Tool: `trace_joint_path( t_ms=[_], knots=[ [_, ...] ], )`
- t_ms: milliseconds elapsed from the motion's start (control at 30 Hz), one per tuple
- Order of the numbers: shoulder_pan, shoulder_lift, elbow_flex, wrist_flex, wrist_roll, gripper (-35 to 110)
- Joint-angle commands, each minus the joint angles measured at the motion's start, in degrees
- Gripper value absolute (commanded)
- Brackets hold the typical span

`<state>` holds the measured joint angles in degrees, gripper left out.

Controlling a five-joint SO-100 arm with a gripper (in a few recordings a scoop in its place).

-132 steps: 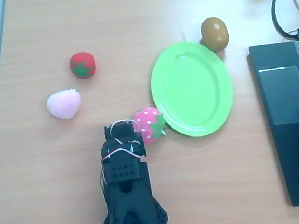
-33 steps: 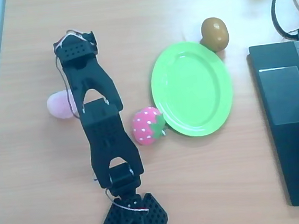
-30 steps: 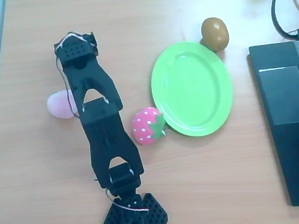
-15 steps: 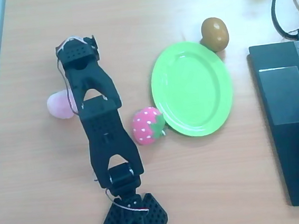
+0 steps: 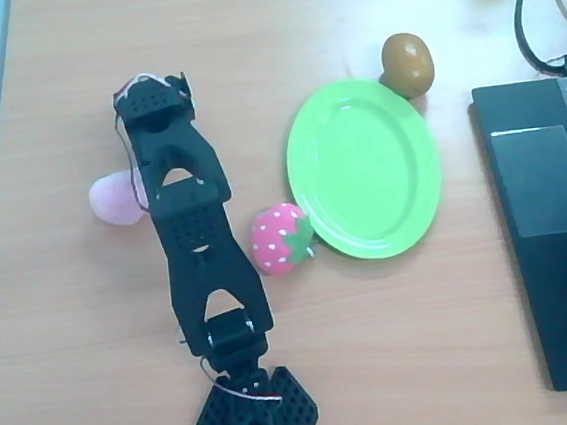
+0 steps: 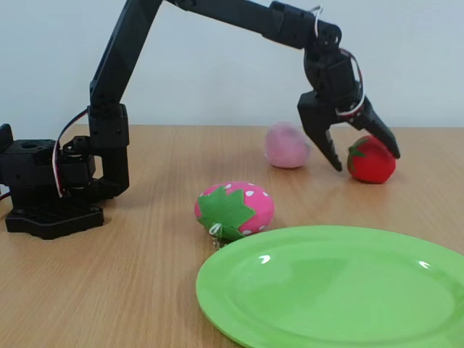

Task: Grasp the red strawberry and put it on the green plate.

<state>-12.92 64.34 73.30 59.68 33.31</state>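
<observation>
I read the red strawberry (image 6: 373,161) as deep red with a dark green leaf patch; green plate (image 5: 365,167) plain bright lime; pink strawberry (image 6: 233,211) hot pink, white dots, green leaf; plush lump (image 6: 286,146) pale pink; round fruit (image 5: 408,63) brown-olive; arm (image 5: 194,243) and gripper (image 6: 360,152) black, white wires; table (image 5: 276,32) light wood grain; laptop (image 5: 554,227) black

Lighting: bright, even, diffuse; shadows faint. Small glare spots on green plate (image 6: 341,290). Overhead view slightly soft.
</observation>
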Motion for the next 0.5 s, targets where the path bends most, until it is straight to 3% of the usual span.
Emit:
trace_joint_path(
  t_ms=[0,467],
  knots=[
    [-0.8,0.6,-1.0,-0.4,-0.7,45],
    [-2.0,-0.3,-1.3,-0.4,-6.1,47]
  ],
)
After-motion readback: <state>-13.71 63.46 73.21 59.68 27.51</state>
